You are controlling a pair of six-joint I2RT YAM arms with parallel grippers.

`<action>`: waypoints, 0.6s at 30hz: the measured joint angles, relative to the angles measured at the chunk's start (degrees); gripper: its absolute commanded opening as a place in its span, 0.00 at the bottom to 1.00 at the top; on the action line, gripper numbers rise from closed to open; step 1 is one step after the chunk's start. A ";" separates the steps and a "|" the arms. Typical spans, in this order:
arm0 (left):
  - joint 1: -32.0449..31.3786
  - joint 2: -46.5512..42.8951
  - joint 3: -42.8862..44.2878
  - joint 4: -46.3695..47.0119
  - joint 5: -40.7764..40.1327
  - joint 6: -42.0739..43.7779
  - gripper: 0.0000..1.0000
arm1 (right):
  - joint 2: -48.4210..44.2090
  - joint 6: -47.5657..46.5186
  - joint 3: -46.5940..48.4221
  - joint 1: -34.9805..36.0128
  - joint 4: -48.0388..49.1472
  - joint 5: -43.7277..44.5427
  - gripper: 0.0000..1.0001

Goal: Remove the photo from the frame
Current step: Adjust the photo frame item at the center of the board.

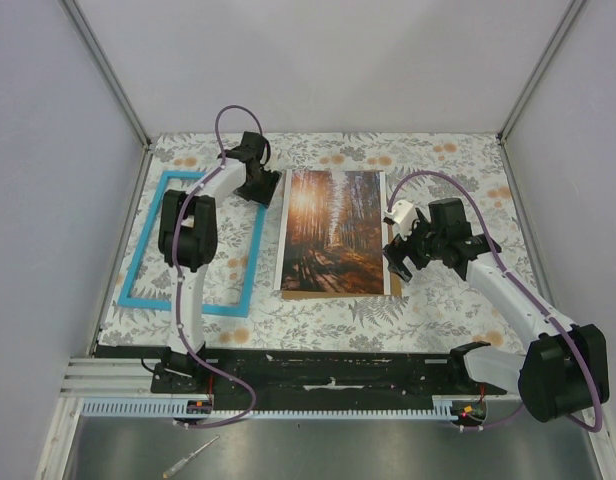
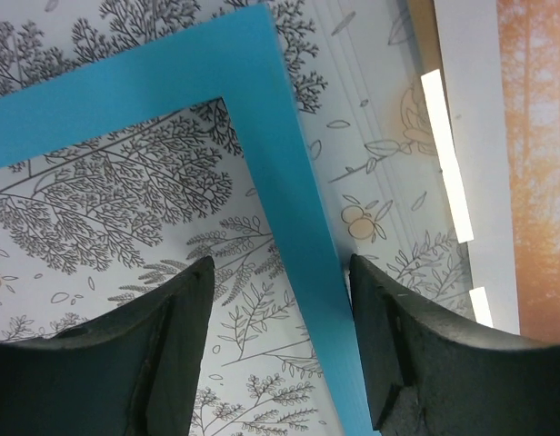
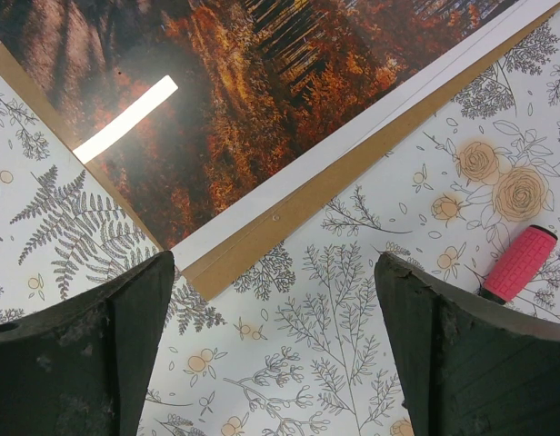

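My left gripper hangs low over the thin bright-blue rectangular picture frame, near that frame's 1 o'clock corner. In my left wrist view the left gripper has its two dark fingers parted. The frame's blue strip runs up between them, close by the finger at 3 o'clock. The gap is wider than the strip, so I have hold of nothing there. Whether the strip touches that finger I cannot tell.

The frame lies flat on the grey-and-orange floral table cover, with only the cover showing inside its border. At the frame's 3 o'clock, apart from it, the large rectangular print of an orange-brown autumn forest path lies flat and face up. A thin white edge and a strip of brown board show along its side.

My right gripper hovers at the photo's 4 o'clock, just off its right edge. In my right wrist view the right gripper is spread as wide as it goes and grips nothing. The photo's corner sits at 11 o'clock, just above the left finger. A pink ribbed cylinder lies on the cover at 3 o'clock, just beside my right finger.
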 measured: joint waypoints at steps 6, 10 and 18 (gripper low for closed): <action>-0.09 3.04 5.31 -1.81 -1.99 -0.02 0.65 | 0.02 0.00 0.00 0.00 -0.09 -0.02 0.98; -0.09 5.60 9.68 -2.99 -3.65 -0.02 0.65 | 0.02 0.00 0.02 0.00 -0.09 -0.09 0.98; -0.09 8.26 14.47 -4.33 -7.19 0.00 0.65 | 0.02 0.02 0.00 0.00 -0.11 -0.11 0.98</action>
